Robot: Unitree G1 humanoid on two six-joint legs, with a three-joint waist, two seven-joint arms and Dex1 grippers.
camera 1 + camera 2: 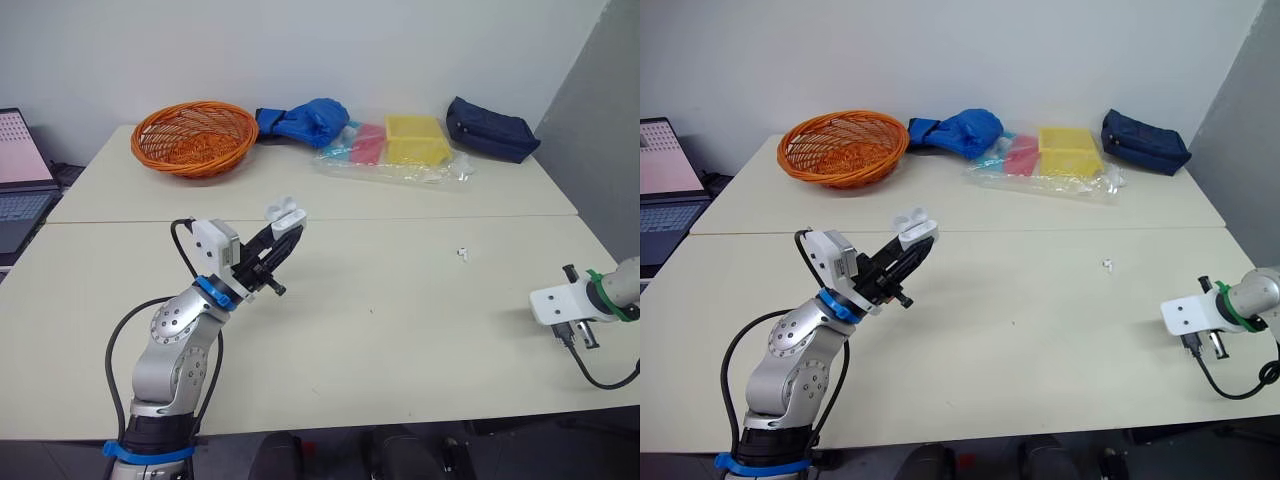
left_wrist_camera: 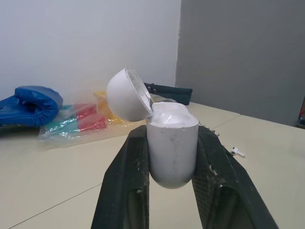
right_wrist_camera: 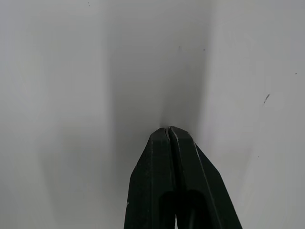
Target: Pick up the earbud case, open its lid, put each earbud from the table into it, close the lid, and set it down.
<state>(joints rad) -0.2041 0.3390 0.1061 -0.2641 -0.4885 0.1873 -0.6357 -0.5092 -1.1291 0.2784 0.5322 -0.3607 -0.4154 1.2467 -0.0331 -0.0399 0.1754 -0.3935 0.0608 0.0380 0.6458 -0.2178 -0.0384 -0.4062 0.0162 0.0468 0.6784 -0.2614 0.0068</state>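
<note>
A: What colour is the earbud case (image 2: 171,148)?

B: Plain white, and so is its lid (image 2: 125,95). The fingers (image 2: 125,191) are black. The loose earbud (image 1: 463,254) is white too, and the tabletop (image 1: 400,340) is pale cream.

A: And the other things?

B: An orange woven basket (image 1: 193,137), a bright blue glove (image 1: 305,121), a yellow box (image 1: 416,138), pink and teal pieces (image 1: 365,145) under clear plastic (image 1: 400,172), and a navy pouch (image 1: 490,129). The laptop (image 1: 20,150) screen shows pink. The wall (image 1: 400,50) is white.

We see a pale table (image 1: 400,330) with a seam across its middle. On its far half, from left to right, lie an orange basket (image 1: 194,138), a blue glove (image 1: 305,121), a clear bag (image 1: 400,170) of coloured boxes and a navy pouch (image 1: 491,129). One earbud (image 1: 464,254) lies alone, right of centre.
</note>
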